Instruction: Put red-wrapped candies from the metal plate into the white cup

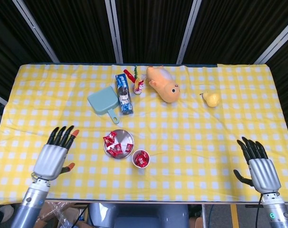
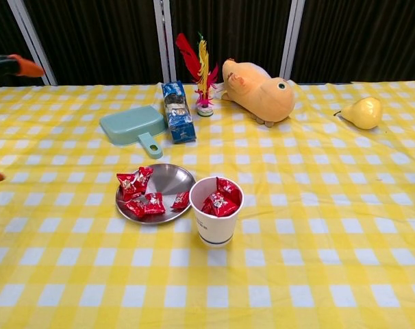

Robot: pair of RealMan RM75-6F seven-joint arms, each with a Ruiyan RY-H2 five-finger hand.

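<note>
While both arms sit at the near edge of the counter (image 1: 220,142), I read the left hand (image 1: 52,159) at near left, fingers spread and pointing far, holding nothing. My right hand (image 1: 260,170) at near right matches it. Red-wrapped candies (image 2: 142,195) lie on the metal plate (image 2: 168,179), others fill the white cup (image 2: 215,223) just right of it.

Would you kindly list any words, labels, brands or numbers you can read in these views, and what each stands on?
Nothing can be read with certainty.
Blue packet: there is print, too small and blurred to read.
Red-wrapped candies on the metal plate and in the white cup: pale marks, unreadable.
</note>
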